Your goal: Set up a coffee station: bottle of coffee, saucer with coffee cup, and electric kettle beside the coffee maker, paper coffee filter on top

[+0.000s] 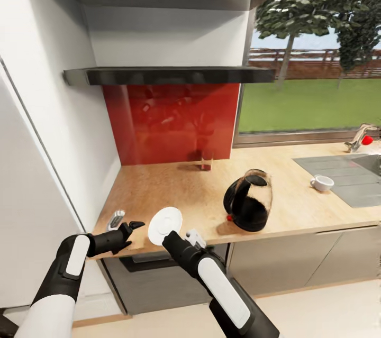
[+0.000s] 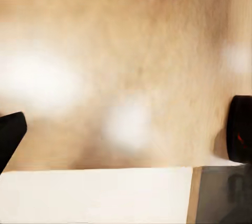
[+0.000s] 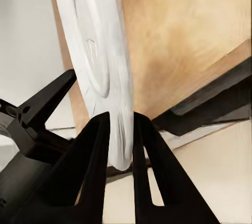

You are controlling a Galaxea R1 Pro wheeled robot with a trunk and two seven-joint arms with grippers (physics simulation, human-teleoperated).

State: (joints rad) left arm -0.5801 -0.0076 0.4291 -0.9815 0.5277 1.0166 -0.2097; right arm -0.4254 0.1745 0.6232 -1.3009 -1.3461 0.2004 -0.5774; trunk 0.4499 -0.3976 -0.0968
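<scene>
Right pincer (image 3: pixel 121 129) clamped on saucer (image 3: pixel 97 61) rim, plate tipped on edge over counter (image 1: pixel 174 190) front. Left pincer (image 1: pixel 133 227) looks open, holding nothing. Tip flat, set down slow w/ room for cup (image 1: pixel 321 183); no drop.

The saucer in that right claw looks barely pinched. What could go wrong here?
The right gripper pinches the saucer only by its rim, tilted on edge, so it might slip and drop near the countertop edge. The left gripper sits close beside it, so the two could bump. The electric kettle stands nearby, and a wide swing might knock it.
</scene>
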